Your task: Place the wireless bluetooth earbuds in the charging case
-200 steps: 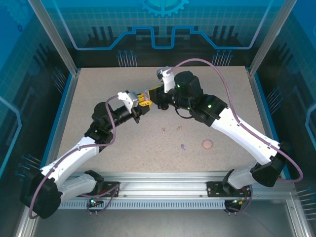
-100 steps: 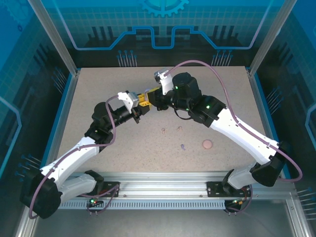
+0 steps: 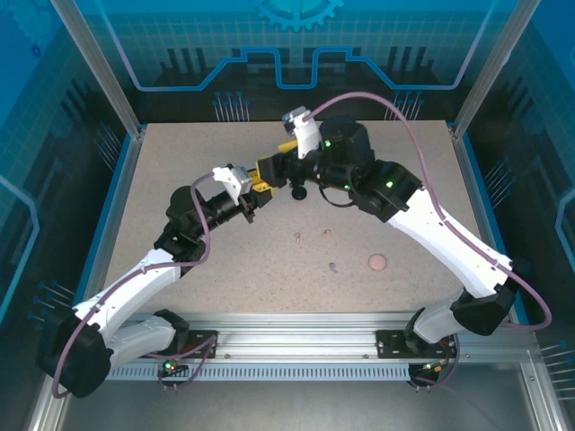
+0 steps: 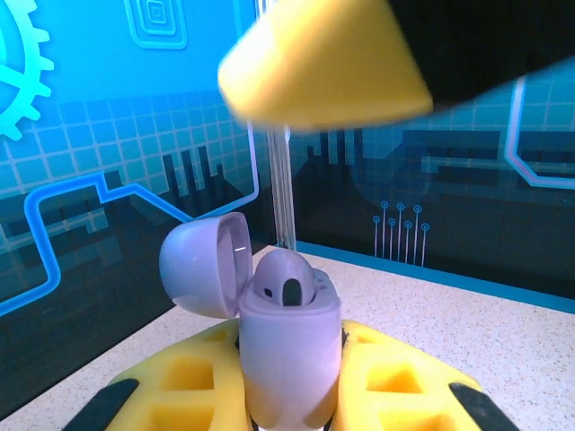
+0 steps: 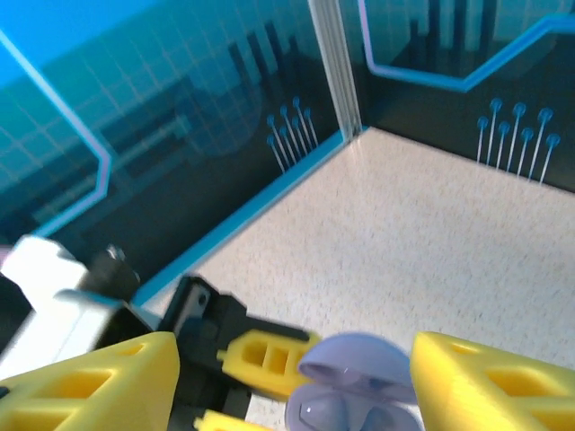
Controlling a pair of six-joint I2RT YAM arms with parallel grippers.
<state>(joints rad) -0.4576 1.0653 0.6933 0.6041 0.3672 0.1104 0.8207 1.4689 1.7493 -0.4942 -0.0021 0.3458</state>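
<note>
Left pincer (image 4: 287,388) clamps the lilac charging case (image 4: 289,352) by its lower body, roughly upright, lid (image 4: 202,268) swung open to the left. Case is off the table (image 3: 180,153), over its far-centre area. One lilac earbud (image 4: 286,282) is in the case, head showing above the rim; can't tell if it is fully seated.

Right pincer (image 5: 295,350) is wide, nothing in it, just above and beside the case; one of its yellow fingertips (image 4: 323,67) hangs right over the open top.

Second lilac earbud (image 3: 332,267) lies loose on the table, near-centre, well apart from the case. Two pinkish-beige earbuds (image 3: 297,238) lie a bit farther back, a pink round case (image 3: 377,262) to the right.

Risks, as I judge them:
- Right fingertip so close over the case: any sideways drift clips the lid or the bud, flips the lid shut or pops the bud out.
- If the bud rides high, tilting the case lets it fall to the table.
- Case is smooth and rounded, gripped low: a push from above can twist or slide it in the left pincer.
- Loose lilac bud is tiny and lies flat: pinch can skate off it or flick it away.
- It sits near the beige buds: wrong pick possible, colour mismatch with this case.
</note>
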